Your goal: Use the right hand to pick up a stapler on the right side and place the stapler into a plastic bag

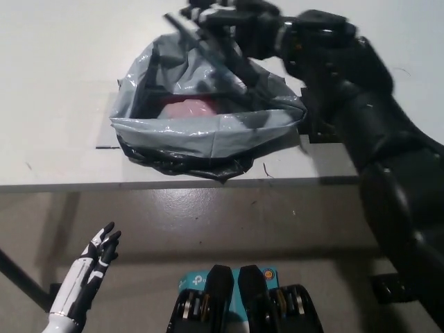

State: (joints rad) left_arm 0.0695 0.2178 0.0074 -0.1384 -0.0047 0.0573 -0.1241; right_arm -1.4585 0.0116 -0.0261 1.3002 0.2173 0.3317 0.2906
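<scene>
Black right hand [244, 26] grasping black stapler [223, 61] above grey plastic bag [208, 135], white left hand [90, 274] released, lower left

The black right arm [388, 159] comes up from the lower right and bends across toward the middle, its forearm angled to the robot's left. At the far end the right hand [243, 28] is blurred, its fingers [211, 14] curled around a black stapler [222, 59] that slants down out of the grip. The white left hand [94, 267] rests low on the robot's left, held upright, its fingers apart and holding nothing.
</scene>
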